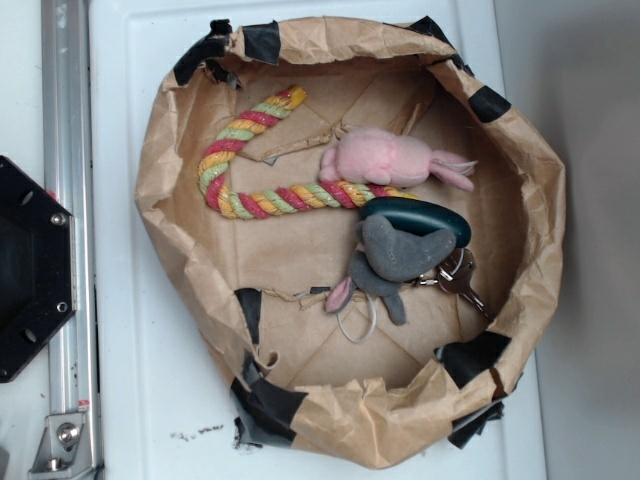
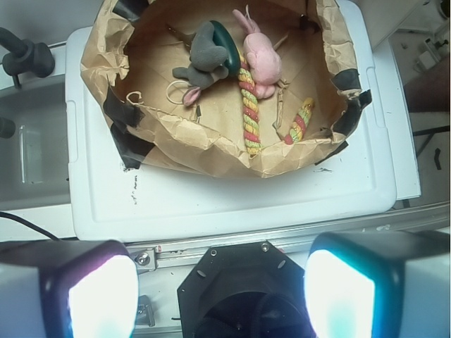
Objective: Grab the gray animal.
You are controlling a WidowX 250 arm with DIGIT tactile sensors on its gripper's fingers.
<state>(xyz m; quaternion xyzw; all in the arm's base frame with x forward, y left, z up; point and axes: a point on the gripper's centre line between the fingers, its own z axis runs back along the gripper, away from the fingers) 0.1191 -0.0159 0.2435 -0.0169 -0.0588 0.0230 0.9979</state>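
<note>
My pincer [image 2: 222, 296] hangs open, far back. The gray animal [image 1: 393, 258] touches the fob [image 1: 425, 216]; I could snag that or the keys [image 1: 458, 277] instead.

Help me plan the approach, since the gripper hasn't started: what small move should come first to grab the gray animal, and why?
Probably travel forward over the paper bowl. The gripper looks open, over the base, far from the gray animal, which lies against the key fob.
</note>
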